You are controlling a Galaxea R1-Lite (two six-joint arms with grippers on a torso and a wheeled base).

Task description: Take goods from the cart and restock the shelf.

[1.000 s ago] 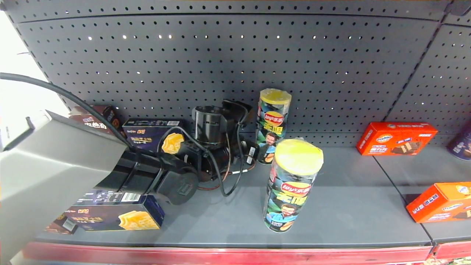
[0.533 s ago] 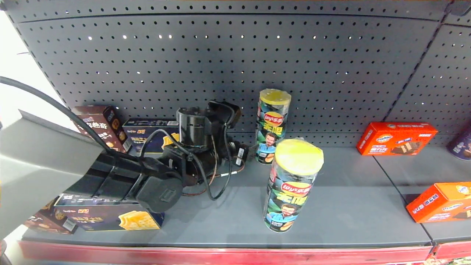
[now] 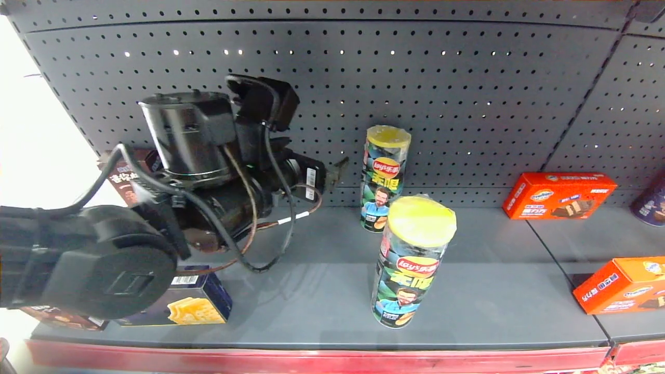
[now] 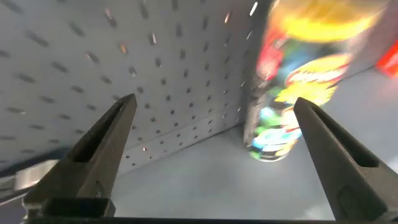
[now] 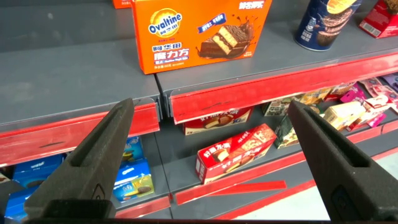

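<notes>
Two tall chip cans with yellow lids stand upright on the grey shelf (image 3: 493,291): the rear can (image 3: 383,176) by the pegboard, the front can (image 3: 414,259) nearer the edge. My left gripper (image 3: 336,171) hangs above the shelf, just left of the rear can and apart from it. In the left wrist view the left gripper (image 4: 214,104) is open and holds nothing, with a blurred chip can (image 4: 292,81) ahead of it. My right gripper (image 5: 210,107) is open and holds nothing, out in front of a shelf edge that carries an orange box (image 5: 199,34).
A dark blue cracker box (image 3: 195,304) and a brown box (image 3: 120,174) lie at the shelf's left. Orange boxes (image 3: 558,195) (image 3: 621,285) and a purple can (image 3: 649,202) sit to the right. Below the red shelf edge (image 5: 236,99), a lower shelf holds a red box (image 5: 236,152) and blue packs (image 5: 134,180).
My left arm has drawn back from the rear can to the left and risen well above the shelf. Both cans stand where they were.
</notes>
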